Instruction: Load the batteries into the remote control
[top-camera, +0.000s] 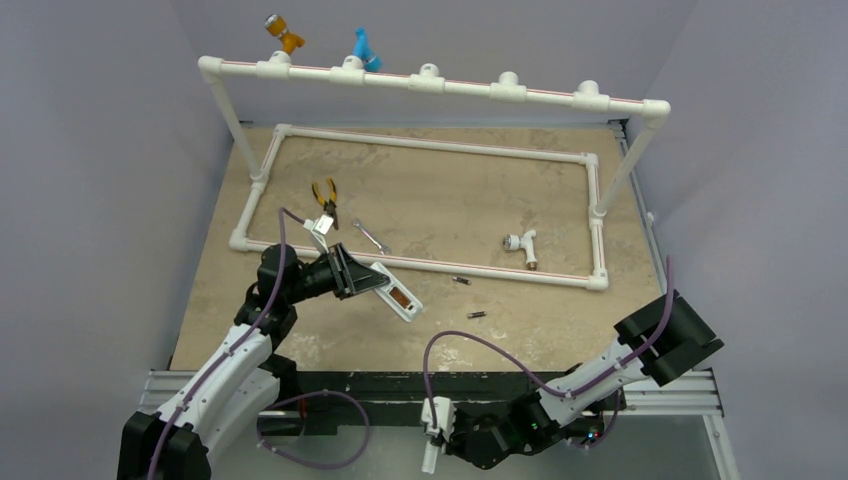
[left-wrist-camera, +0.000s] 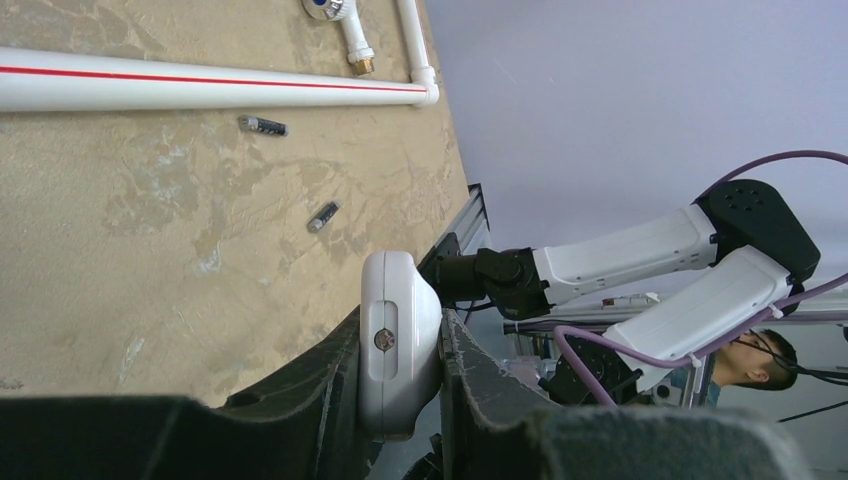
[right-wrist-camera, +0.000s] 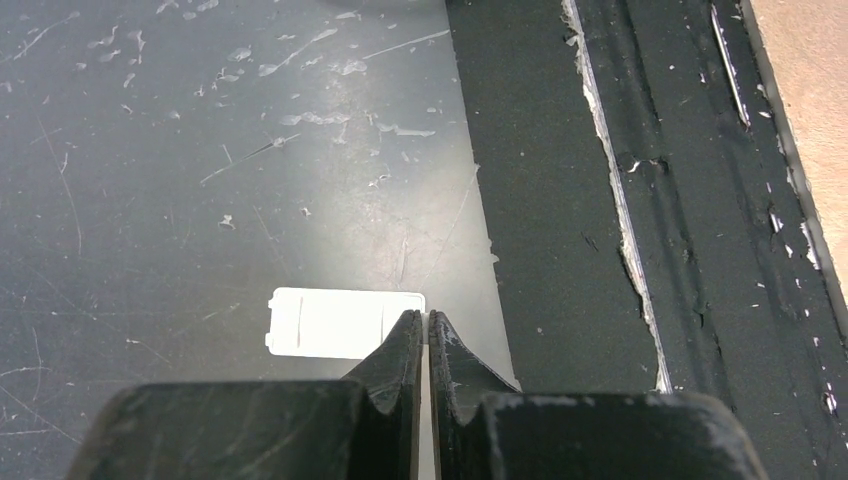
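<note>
Right claw (right-wrist-camera: 428, 320) at bottom centre, jaws pressed together with only a thin pale slit between them. Its tips sit at the right end of a small flat white cover (right-wrist-camera: 335, 323) lying on a scratched dark grey surface (right-wrist-camera: 200, 150); contact unclear. Right of that, a black strip (right-wrist-camera: 540, 200), then a dark metal rail (right-wrist-camera: 700, 200). Tan desk (right-wrist-camera: 812, 90) at far right.
</note>
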